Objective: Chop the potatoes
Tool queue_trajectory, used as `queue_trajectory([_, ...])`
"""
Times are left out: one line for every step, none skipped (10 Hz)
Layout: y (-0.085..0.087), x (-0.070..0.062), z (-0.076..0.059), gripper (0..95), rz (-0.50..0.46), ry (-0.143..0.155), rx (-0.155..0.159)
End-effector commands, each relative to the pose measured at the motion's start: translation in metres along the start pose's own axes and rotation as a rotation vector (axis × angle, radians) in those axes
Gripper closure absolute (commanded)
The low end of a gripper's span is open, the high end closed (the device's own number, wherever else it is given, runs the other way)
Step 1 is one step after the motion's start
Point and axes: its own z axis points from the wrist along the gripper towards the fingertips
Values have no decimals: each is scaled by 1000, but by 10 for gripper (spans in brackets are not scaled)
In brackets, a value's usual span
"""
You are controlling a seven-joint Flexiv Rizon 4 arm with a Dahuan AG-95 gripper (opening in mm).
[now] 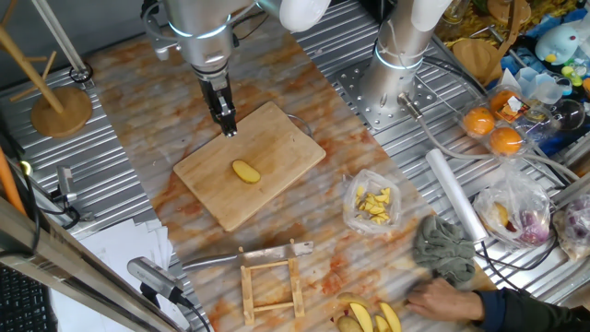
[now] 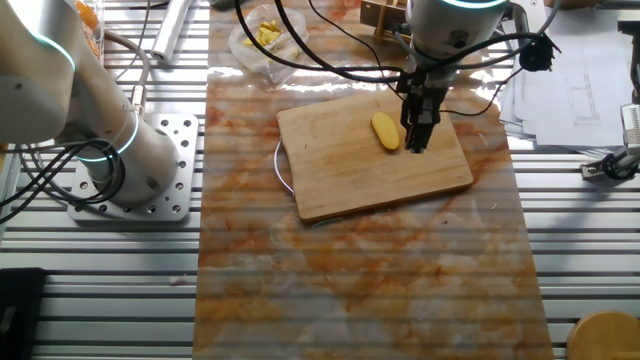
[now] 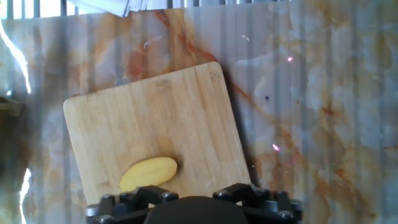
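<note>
One small slice of pale-yellow potato [image 1: 245, 171] [image 2: 385, 131] [image 3: 148, 173] lies on the wooden cutting board [image 1: 277, 148] [image 2: 350, 175] [image 3: 161, 112]. My gripper [image 1: 228, 127] [image 2: 417, 142] hangs well above the board, a short way beside the potato and not touching it. Its two fingers are wide open with nothing between them. In the hand view only the gripper's dark body [image 3: 193, 208] shows at the bottom edge, with the potato right in front of it.
A knife [image 1: 244, 257] lies by a small wooden rack [image 1: 272, 286] near the front. A plastic bag of yellow chunks [image 1: 373, 203] [image 2: 262, 35], yellow wedges [image 1: 373, 318], a grey cloth [image 1: 445, 247] and a person's hand [image 1: 442, 297] are to the right. A second arm's base [image 1: 396, 83] stands behind.
</note>
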Motion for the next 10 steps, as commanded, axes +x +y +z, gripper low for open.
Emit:
queue_trajectory([0, 0, 0, 950, 147, -13, 12])
queue_trajectory([0, 0, 0, 950, 147, -13, 12])
queue_trajectory([1, 0, 0, 950, 147, -14, 11])
queue_trajectory([2, 1, 1, 950, 147, -16, 9])
queue_trajectory([9, 1, 3, 950, 147, -20, 9])
queue_trajectory([16, 1, 4, 950, 147, -21, 12])
queue_trajectory([25, 0, 5, 950, 147, -25, 18])
queue_trajectory([31, -1, 5, 950, 147, -27, 28])
queue_trajectory([40, -2, 4, 950, 147, -43, 24])
queue_trajectory([50, -2, 1, 950, 146, -47, 21])
